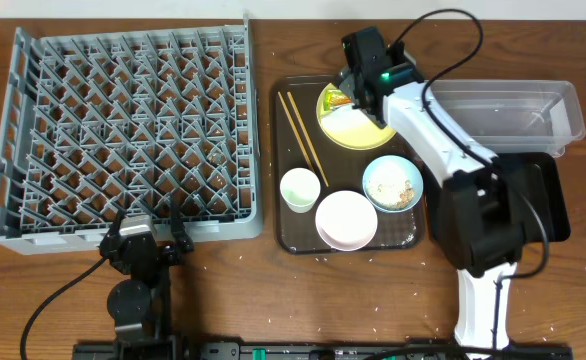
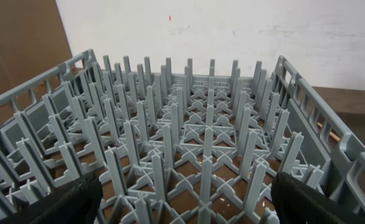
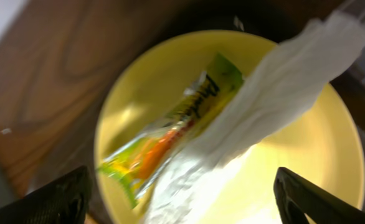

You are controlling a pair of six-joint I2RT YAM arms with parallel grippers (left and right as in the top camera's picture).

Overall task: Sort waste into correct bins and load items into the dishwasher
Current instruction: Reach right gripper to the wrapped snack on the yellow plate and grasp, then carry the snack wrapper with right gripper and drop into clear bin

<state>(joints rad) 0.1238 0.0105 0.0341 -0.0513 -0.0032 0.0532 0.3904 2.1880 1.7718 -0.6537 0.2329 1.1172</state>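
- left gripper (image 1: 148, 222), left of the brown tray (image 1: 295, 236) at the rack's (image 1: 133, 120) near edge, fingers apart, holding nothing.
- right gripper (image 3: 182, 208) hangs wide-jawed over the tray's yellow plate (image 3: 132, 81); the wrapper (image 3: 170, 134) lies there, partly under a white tissue (image 3: 276, 87). best to descend centred and pinch the wrapper alone.

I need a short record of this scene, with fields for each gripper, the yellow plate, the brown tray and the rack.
left gripper: open, holding nothing, at the dish rack's edge nearest the robot
right gripper: open, above the yellow plate
yellow plate: holds the snack wrapper, with a whitish sheet partly over it
brown tray: carries the plate, chopsticks, small white cup, white bowl, light blue bowl with food crumbs
dish rack: no dishes in it
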